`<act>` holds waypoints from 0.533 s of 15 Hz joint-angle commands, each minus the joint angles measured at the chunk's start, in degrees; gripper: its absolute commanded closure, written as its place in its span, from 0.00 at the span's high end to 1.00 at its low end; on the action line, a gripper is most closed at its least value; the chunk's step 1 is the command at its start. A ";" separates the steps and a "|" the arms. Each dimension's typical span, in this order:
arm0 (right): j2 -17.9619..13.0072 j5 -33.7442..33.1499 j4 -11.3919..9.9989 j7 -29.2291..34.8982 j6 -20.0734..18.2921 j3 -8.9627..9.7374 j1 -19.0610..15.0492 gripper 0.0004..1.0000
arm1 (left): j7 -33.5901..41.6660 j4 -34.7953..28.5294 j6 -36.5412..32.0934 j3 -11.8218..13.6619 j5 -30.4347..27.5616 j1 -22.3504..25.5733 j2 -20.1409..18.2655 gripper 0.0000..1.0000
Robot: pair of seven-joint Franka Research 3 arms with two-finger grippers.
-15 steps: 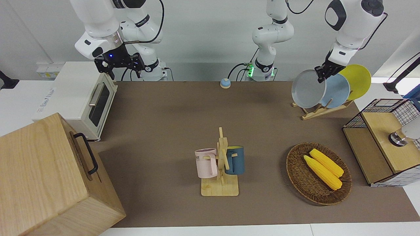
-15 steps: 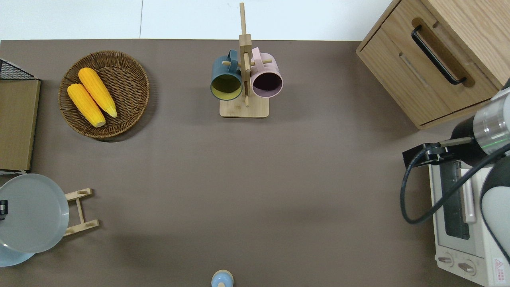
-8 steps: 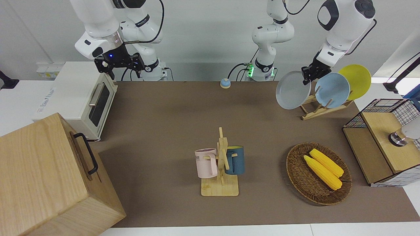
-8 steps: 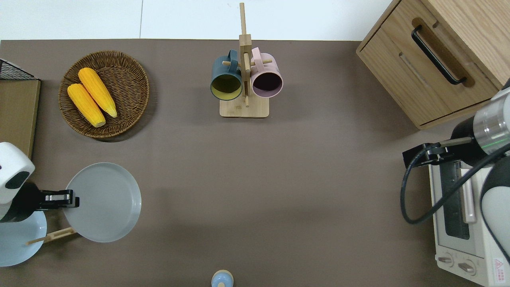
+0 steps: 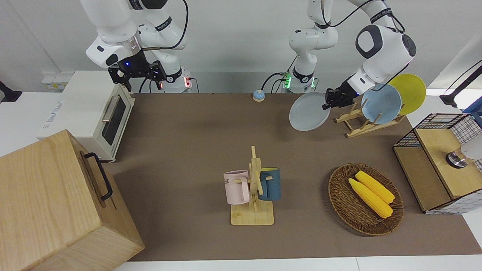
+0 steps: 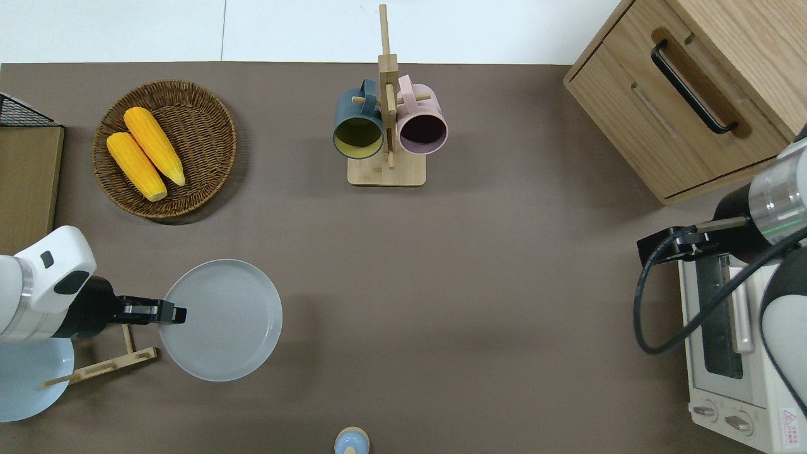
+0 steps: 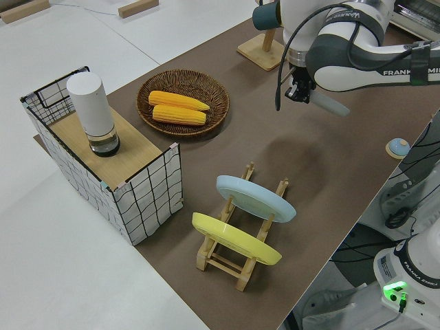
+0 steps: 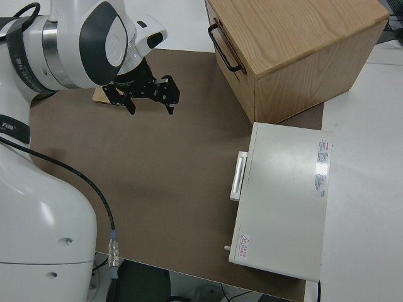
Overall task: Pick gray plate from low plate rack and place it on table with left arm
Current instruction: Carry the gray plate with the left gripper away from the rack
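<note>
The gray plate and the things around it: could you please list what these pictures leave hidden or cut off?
- Gray plate: in the left side view only a sliver shows; the left arm hides the rest.
- Left gripper: holds the plate's rim; the underside of the grip is hidden in the overhead view.
- Light blue plate: overhead, cut by the edge and covered by the arm.
- Low plate rack: partly hidden by plates.

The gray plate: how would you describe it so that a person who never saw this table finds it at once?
Start at the low plate rack at the left arm's end of the table. Beside it, the left gripper holds one round plate by its rim in the air, over bare mat: the gray plate. Unlike the light blue plate and yellow plate, it is pale gray and out of the rack.
</note>
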 commanded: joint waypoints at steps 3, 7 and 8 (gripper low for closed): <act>-0.12 -0.37 0.33 0.68 -0.62 1.13 -1.32 0.98 | 7.46 -3.53 4.57 0.03 -3.61 2.81 4.25 0.01; -0.12 -0.37 0.41 0.68 -0.62 1.21 -1.32 0.98 | 8.08 -5.82 9.06 0.03 -3.97 2.19 6.89 0.02; -0.12 -0.37 0.41 0.68 -0.62 1.21 -1.32 0.98 | 8.78 -5.82 9.06 0.03 -3.97 2.37 7.33 0.05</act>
